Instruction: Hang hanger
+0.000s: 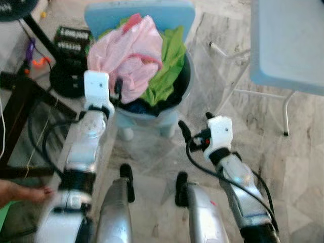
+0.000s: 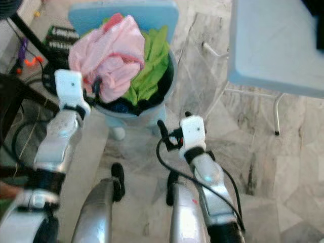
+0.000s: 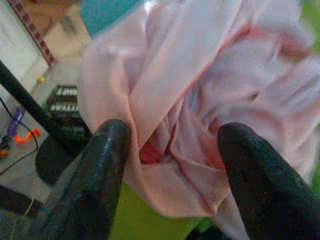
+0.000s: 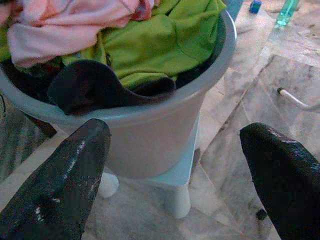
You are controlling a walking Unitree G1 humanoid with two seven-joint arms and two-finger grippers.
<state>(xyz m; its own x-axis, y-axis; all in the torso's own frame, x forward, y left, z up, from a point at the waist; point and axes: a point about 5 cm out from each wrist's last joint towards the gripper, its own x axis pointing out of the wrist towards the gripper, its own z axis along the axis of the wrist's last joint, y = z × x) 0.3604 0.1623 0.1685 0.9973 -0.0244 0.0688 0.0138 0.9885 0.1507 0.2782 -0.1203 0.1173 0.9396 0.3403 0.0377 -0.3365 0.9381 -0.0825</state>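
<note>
Your left gripper [image 3: 172, 150] is up at the near-left rim of the laundry basket [image 4: 165, 132], fingers spread wide with the pink garment [image 1: 130, 55] bulging between them; whether the pads [image 3: 102, 165] actually touch the cloth, I can't tell. Nothing is clamped. The pink garment sits heaped on top of the basket toward its left side, with a green garment [image 1: 169, 66] beside it on the right side and spilling toward the right rim. Something dark [image 4: 95, 87] hangs over the near rim below the green one. The basket is a pale round tub standing on the seat of a small blue chair, with the chair's short legs on the marble floor [image 1: 243, 131] and its back behind the tub. Your right gripper [image 4: 180, 165] hangs lower, in front of the basket and off its near-right side, not touching it, fingers wide apart and empty, aimed at the tub wall and legs. I can't make out a hanger anywhere among the clothes, so can't tell you where it is. A pale blue folding table [image 1: 286, 45] stands on the floor to the right, well apart from the basket. Dark fan base [image 1: 66, 76] and cables [image 1: 38, 61] sit on the floor left of the basket. A person's foot [image 1: 20, 192] shows at the left edge, near your left arm.
</note>
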